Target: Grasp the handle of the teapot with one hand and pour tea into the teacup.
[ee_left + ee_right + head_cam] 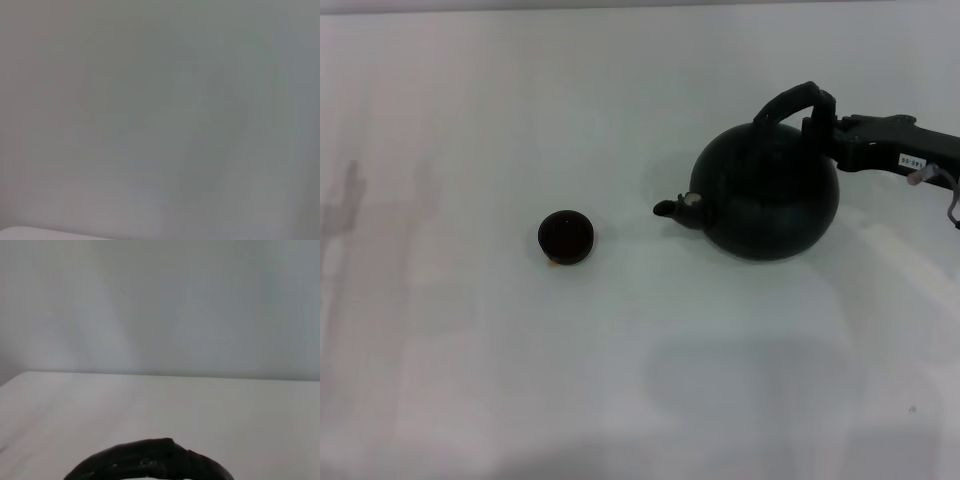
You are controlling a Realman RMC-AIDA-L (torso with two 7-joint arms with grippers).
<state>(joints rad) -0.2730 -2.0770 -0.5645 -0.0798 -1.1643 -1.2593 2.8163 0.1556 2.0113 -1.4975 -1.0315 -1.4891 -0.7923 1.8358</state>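
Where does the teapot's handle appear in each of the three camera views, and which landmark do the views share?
Head view: the handle arches over the teapot at upper right, with the right pincer at its right end.
Left wrist view: not in it; only a blank pale surface shows.
Right wrist view: the handle is the dark arch at the bottom edge, centre.
Shared landmark: the white table, seen in the head and right wrist views.

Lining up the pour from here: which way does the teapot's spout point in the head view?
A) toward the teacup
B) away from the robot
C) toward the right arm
A: the teapot has its spout aimed to the robot's left, at the teacup, with bare table between them.
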